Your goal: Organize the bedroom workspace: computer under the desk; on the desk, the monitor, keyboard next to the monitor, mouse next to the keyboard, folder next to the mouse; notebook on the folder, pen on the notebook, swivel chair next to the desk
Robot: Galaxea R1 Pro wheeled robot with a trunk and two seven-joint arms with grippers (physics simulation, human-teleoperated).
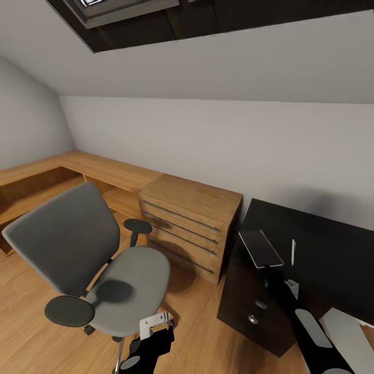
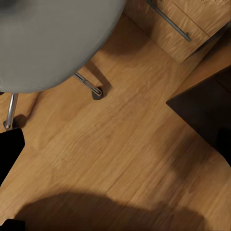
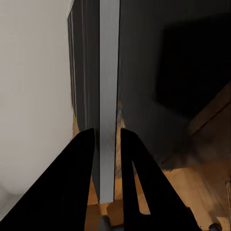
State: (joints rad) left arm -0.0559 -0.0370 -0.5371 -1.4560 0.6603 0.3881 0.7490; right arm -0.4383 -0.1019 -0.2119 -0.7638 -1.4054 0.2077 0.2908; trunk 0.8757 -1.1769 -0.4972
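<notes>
Head view: right gripper [image 1: 266,266] carries the notebook [image 1: 261,248] above the dark desk [image 1: 322,249].
Fingers [image 3: 72,183] clamp its thin edge, presumably so it can go down flat near the pen [image 1: 293,252]. Chair [image 1: 93,254] seat bare; left gripper [image 1: 156,324] low, grip undetermined.
</notes>
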